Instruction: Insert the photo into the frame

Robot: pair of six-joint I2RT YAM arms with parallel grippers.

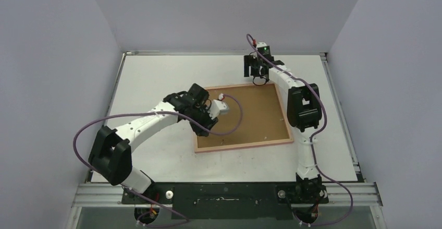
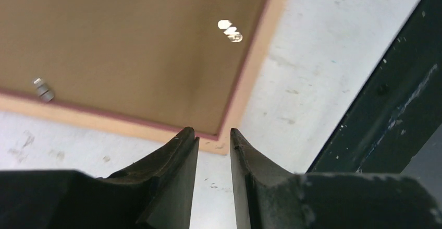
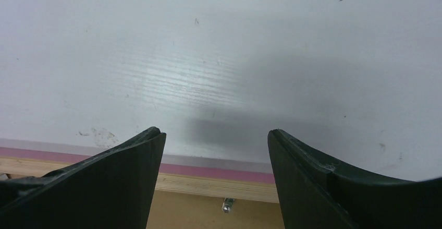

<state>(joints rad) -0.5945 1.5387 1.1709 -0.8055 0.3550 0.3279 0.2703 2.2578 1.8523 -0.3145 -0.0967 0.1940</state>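
The frame [image 1: 245,145] lies face down in the middle of the table, its salmon border around the brown hardboard backing panel [image 1: 255,111]. The photo is hidden or out of view. My left gripper [image 1: 203,130] hangs over the frame's near left corner. In the left wrist view its fingertips [image 2: 213,132] stand a narrow gap apart with nothing between them, just off the border [image 2: 254,67]. My right gripper [image 1: 256,77] is over the frame's far edge. It is wide open and empty in the right wrist view [image 3: 216,132], with the border [image 3: 208,183] below it.
Small metal tabs [image 2: 230,31] [image 3: 227,204] sit on the backing panel near the border. The white table [image 1: 156,77] has grey walls on three sides. A black rail [image 2: 385,104] runs along its near edge.
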